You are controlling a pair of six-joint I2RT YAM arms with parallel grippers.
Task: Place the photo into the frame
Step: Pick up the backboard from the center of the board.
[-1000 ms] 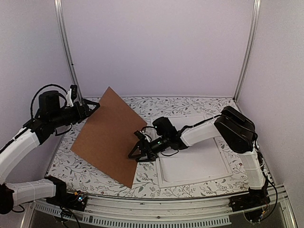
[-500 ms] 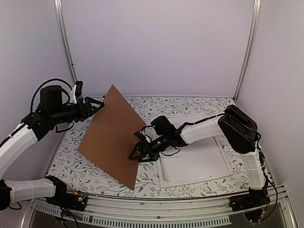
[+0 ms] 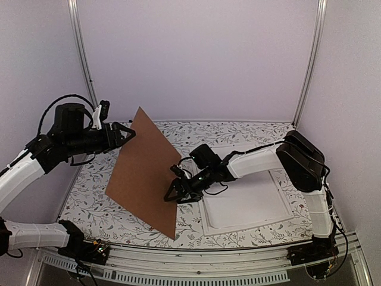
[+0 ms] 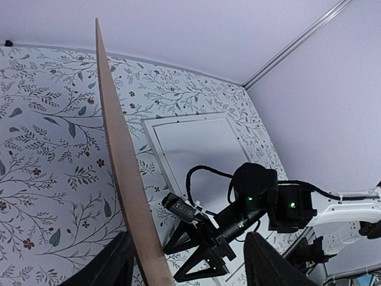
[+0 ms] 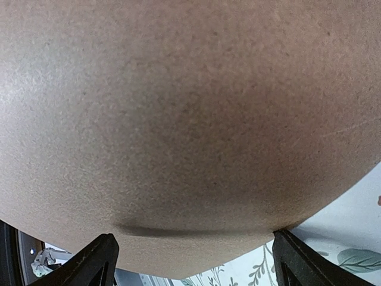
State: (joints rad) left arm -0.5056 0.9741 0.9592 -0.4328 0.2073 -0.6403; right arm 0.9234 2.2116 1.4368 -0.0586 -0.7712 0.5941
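Left tool (image 3: 128,132): fingers (image 4: 121,262) partly open. It sits at the upper left edge of the backing board (image 3: 143,173), above the left side of the surface (image 3: 83,205). In the left wrist view the board's thin edge runs just beside one finger, with the other finger well apart from it.

Right tool (image 3: 171,196): released, with its two fingers (image 5: 98,262) splayed. It sits at the board's right edge, between the board and the frame (image 3: 250,205). In the right wrist view the brown face fills almost everything ahead. Whether the fingers touch the board cannot be told.

Backing board: plain brown and rectangular. It stands steeply tilted on the left half of the surface, with one corner down by the near edge and the opposite corner highest, toward the far edge.

Frame: white, with narrow raised edges. It lies flat on the right half of the surface, toward the near-right corner. Its left side is just beside the right tool.

Surface: white, printed with leafy sprigs.
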